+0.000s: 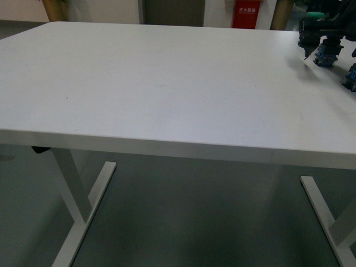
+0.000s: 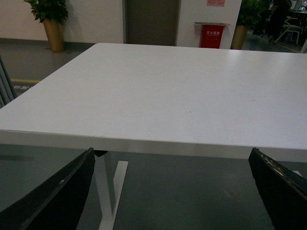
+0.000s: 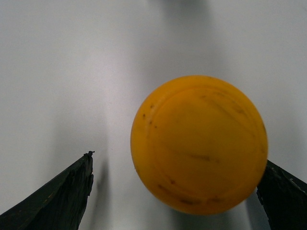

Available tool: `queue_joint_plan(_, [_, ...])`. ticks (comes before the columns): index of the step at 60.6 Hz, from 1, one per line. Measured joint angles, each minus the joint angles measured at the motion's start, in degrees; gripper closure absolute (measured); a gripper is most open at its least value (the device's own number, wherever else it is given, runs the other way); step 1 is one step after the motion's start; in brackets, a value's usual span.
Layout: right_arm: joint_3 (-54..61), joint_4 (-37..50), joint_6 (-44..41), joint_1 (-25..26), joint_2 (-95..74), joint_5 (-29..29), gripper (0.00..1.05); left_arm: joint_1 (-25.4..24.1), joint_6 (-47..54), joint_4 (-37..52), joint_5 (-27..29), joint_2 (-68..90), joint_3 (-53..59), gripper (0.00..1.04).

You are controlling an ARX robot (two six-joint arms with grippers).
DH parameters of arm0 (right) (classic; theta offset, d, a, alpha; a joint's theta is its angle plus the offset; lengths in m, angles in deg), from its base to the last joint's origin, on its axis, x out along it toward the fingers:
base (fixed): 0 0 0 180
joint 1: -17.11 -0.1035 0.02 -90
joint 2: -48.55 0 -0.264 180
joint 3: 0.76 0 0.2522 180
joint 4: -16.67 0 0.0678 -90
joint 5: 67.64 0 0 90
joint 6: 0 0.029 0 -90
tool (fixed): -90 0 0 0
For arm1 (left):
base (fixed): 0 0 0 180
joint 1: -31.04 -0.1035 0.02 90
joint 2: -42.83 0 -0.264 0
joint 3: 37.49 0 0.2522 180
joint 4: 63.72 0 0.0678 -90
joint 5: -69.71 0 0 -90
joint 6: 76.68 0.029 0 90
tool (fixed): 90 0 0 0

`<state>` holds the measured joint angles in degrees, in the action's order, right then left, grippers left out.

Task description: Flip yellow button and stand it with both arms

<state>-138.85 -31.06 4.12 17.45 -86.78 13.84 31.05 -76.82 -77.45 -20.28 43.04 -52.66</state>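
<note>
The yellow button shows in the right wrist view as a flat round yellow-orange cap facing the camera, on the white table. Its collar and contact block are hidden under the cap. My right gripper is open, with one black finger well clear of the cap and the other at its edge. In the front view my right gripper hangs over the table's far right corner; no yellow cap shows there. My left gripper is open and empty, out past the table's near edge.
A blue-grey block sits under the right gripper and another dark block lies at the right edge. A red box and a potted plant stand beyond the table. The table's white leg is below.
</note>
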Motion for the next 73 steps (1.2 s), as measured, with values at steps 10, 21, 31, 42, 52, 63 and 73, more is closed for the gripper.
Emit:
queue_joint_plan(10, [-0.55, -0.07, -0.24, 0.0, 0.0, 0.24, 0.07, 0.0, 0.0, 0.0, 0.0, 0.0, 0.0, 0.06])
queue_joint_plan(21, [-2.75, -1.75, -0.52, 0.0, 0.17, 0.39, 0.07, -0.02, 0.0, 0.0, 0.0, 0.0, 0.0, 0.06])
queue_joint_plan(31, [-2.8, -2.78, -1.18, 0.04, 1.18, 0.66, 0.07, 0.0, 0.0, 0.0, 0.0, 0.0, 0.0, 0.06])
queue_joint_plan(42, [-1.07, -2.67, -1.68, 0.48, 4.92, 2.21, 0.07, -0.02, 0.0, 0.0, 0.0, 0.0, 0.0, 0.06])
queue_joint_plan(52, [5.53, 0.96, -2.8, 1.29, 12.55, 4.68, 0.07, 0.0, 0.0, 0.0, 0.0, 0.0, 0.0, 0.06])
queue_joint_plan(63, [20.76, 8.35, -3.3, 3.23, 26.91, 10.4, 0.07, 0.0, 0.0, 0.0, 0.0, 0.0, 0.0, 0.06])
queue_joint_plan(73, [37.73, 14.38, -1.44, 5.46, 42.88, 16.24, 0.07, 0.0, 0.0, 0.0, 0.0, 0.0, 0.0, 0.06])
